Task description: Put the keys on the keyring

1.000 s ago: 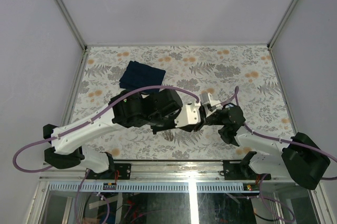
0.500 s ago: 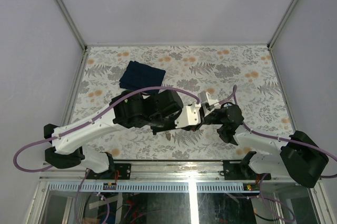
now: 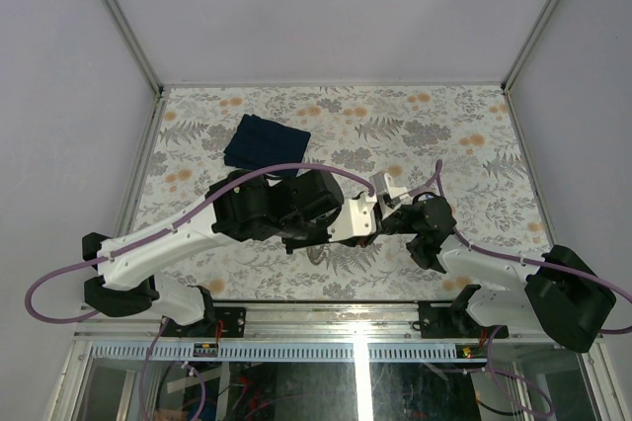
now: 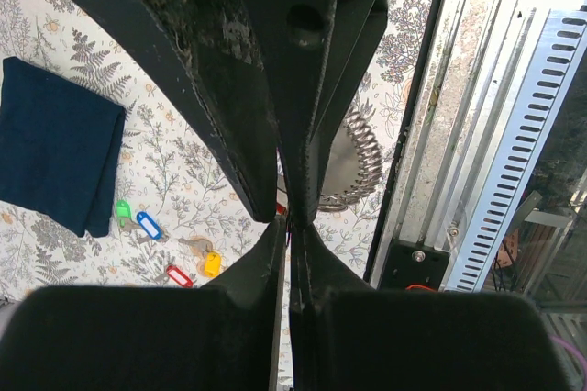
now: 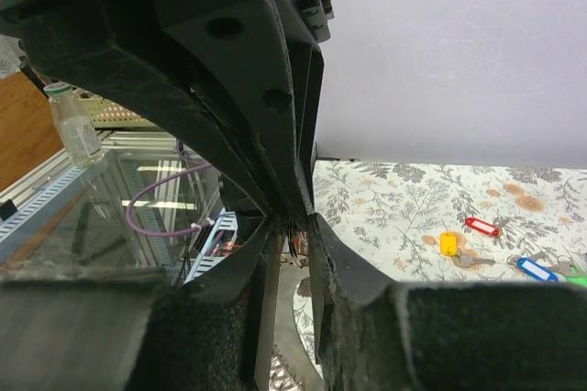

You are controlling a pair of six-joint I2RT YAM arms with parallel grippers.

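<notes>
The keyring [image 4: 356, 163], a grey metal loop with a coiled section, hangs from the tips of my left gripper [image 4: 290, 226], which is shut on its edge. It also shows in the right wrist view [image 5: 298, 336]. My right gripper [image 5: 295, 230] meets the left gripper tip to tip [image 3: 395, 208], still part open and holding nothing. On the table lie a green key [image 4: 122, 211], a blue key [image 4: 148, 224], a red key [image 4: 179, 275] and a yellow key [image 4: 212, 263]. In the top view the left arm hides these.
A dark blue folded cloth [image 3: 265, 141] lies at the back left. The table's front rail [image 4: 417, 134] runs close beside the grippers. A plastic bottle [image 5: 73, 125] stands off the table.
The right arm has shifted slightly left, closing onto the left gripper's tips. The left arm has barely moved.
</notes>
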